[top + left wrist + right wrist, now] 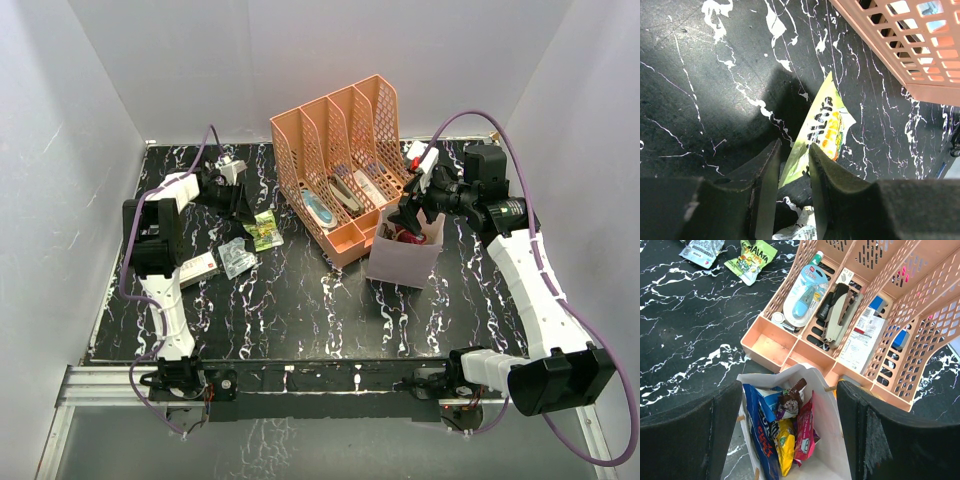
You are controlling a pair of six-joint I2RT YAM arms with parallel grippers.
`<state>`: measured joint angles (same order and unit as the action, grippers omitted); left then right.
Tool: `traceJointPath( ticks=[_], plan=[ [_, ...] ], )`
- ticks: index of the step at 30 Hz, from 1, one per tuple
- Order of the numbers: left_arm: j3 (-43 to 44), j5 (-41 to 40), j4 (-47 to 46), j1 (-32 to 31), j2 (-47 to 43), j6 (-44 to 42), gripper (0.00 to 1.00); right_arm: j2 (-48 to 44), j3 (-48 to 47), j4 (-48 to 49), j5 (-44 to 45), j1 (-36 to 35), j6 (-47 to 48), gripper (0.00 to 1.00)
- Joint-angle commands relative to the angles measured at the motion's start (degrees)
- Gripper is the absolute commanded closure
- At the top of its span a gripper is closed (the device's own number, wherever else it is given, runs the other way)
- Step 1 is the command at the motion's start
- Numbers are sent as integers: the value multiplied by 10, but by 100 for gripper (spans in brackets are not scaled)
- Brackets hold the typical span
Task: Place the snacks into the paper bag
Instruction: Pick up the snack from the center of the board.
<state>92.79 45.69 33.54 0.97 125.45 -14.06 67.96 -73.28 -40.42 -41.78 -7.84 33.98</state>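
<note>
The paper bag [400,262] stands in front of the organiser. In the right wrist view the bag [835,450] holds several snacks: a dark blue crisp bag [756,432], a blue-white bar, a purple-brown wrapper [789,402], a yellow packet and a red packet [804,432]. My right gripper [414,207] hangs open and empty just above the bag's mouth [789,390]. A green-yellow packet [264,231] and a clear wrapper [237,258] lie on the table. My left gripper [238,203] is only slightly open, its fingertips low over the green packet's [824,131] near end [792,152].
The peach mesh organiser [340,130] with pens and a blue-white tool [805,292] stands behind the bag, close to my right gripper. A red-white packet [199,267] lies beside the left arm. White walls enclose the black marbled table [300,310].
</note>
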Motion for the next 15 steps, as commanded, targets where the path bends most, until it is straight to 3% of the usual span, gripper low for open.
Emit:
traceJointPath(
  ticks=[1, 15],
  plan=[
    [7, 38, 20, 3, 13, 3, 73, -8, 0, 29, -4, -3, -5, 21],
    [9, 62, 35, 3, 38, -3, 67, -5, -3, 30, -5, -4, -5, 21]
  ],
)
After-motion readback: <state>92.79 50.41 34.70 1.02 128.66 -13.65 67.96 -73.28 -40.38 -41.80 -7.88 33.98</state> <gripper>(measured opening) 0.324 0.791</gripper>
